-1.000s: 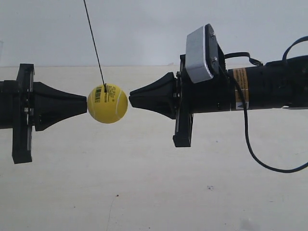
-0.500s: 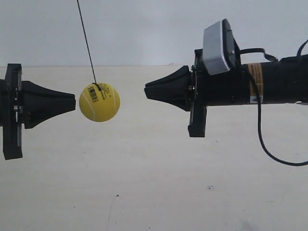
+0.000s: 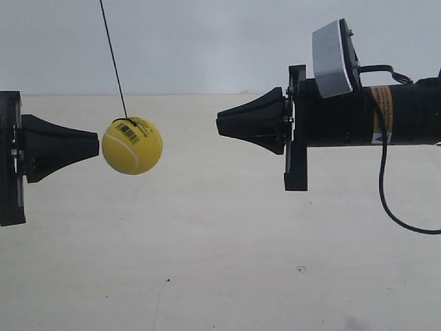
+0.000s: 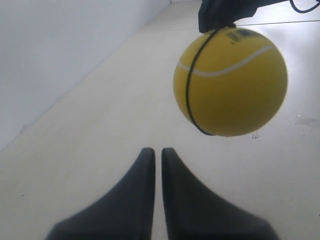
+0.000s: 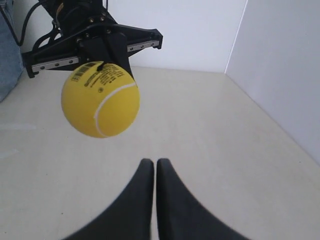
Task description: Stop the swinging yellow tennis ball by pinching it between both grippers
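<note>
The yellow tennis ball (image 3: pixel 132 145) hangs in the air on a thin dark string (image 3: pixel 112 58) above the pale surface (image 3: pixel 220 276), between the two black cone-shaped tips. It is just beside the left end effector (image 3: pixel 95 145), at the exterior view's left, with a sliver of gap showing. It is well apart from the right end effector (image 3: pixel 220 125), which sits slightly higher than the ball

Both end effectors have their fingers together, with only a thin slit between them in the wrist views (image 4: pixel 155 150) (image 5: pixel 151 161)

From the right wrist the ball (image 5: pixel 100 100) covers the left arm's tip, with that arm's flat flange (image 5: pixel 92 47) spreading behind it and something blue (image 5: pixel 7 55) at the edge. From the left wrist part of the right arm shows above the ball, with most of it out of frame

A grey-white boxy camera (image 3: pixel 334 58) rides on the right arm, and a black cable (image 3: pixel 383 186) loops below it. A plain white wall (image 3: pixel 207 41) stands on the far side

The ball bears a black barcode (image 3: pixel 129 129) and lines of small print, too fine to read. An orange label (image 3: pixel 381 114) on the right arm is also illegible
</note>
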